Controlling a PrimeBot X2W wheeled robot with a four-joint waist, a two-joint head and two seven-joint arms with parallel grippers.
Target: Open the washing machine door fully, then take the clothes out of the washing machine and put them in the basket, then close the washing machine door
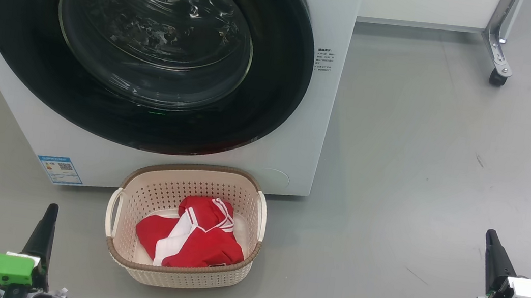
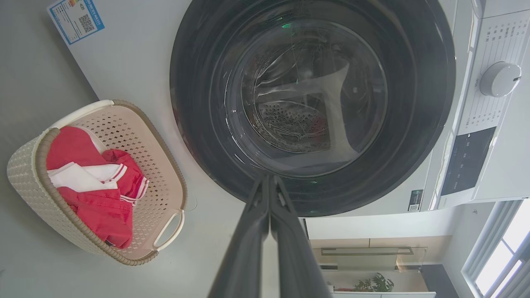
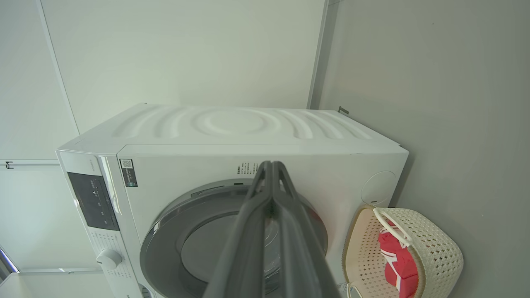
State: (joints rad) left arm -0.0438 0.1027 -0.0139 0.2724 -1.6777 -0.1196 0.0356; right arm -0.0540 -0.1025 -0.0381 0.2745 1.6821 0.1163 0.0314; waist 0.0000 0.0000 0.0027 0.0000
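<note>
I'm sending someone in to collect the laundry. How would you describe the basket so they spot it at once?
Find the big white washing machine with its round black door. On the grey floor just below that door sits a small cream perforated basket with a brown woven rim. It holds bright red clothes with white trim.

Glossy black washing machine door [image 1: 145,46] shut; red clothes [image 1: 190,234] heaped in cream basket [image 1: 180,273] before white washing machine [image 1: 324,90].
</note>
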